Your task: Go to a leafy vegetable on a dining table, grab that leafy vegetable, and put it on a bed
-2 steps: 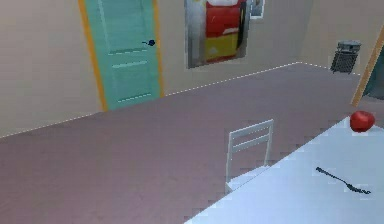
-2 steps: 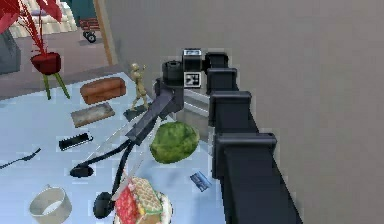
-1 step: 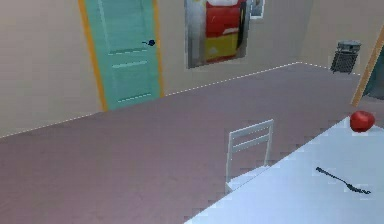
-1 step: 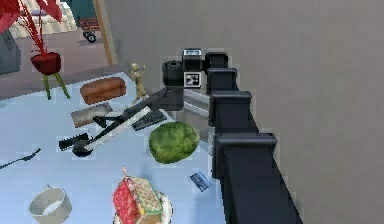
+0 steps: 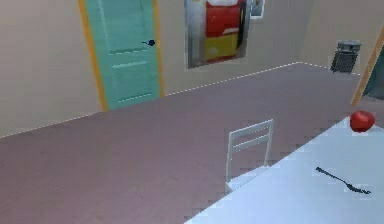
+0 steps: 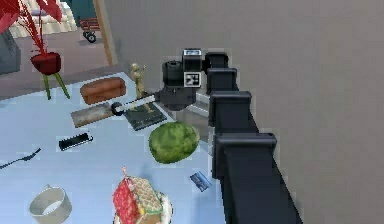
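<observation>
**Desk** (image 6: 100, 172): long, pale blue top, with a white chair (image 5: 250, 150) drawn up at its side.

**Leafy vegetable** (image 6: 173, 142): a rounded green head lying on the desk near its edge. It is just beside the dark arm (image 6: 240, 150) and apart from the gripper's fingers.

**Gripper** (image 6: 125, 104): at the arm's far end, seen against the desk top near a dark flat slab (image 6: 146, 116) and a grey flat piece (image 6: 90, 115). With these lying behind it, I cannot tell whether it grasps anything.

**Also on the desk:**
- brown loaf (image 6: 102, 90)
- small dark bar (image 6: 73, 141)
- pale mug with a handle
- red-and-white heap (image 6: 138, 200), possibly food on a plate
- red plant in a red pot (image 6: 45, 58)
- red round fruit (image 5: 362, 121)
- dark fork (image 5: 343, 180)

**Room:** brownish floor (image 5: 120, 160), teal door (image 5: 125, 50) in an orange frame, and a red-and-yellow picture (image 5: 222, 30) on the wall.
</observation>
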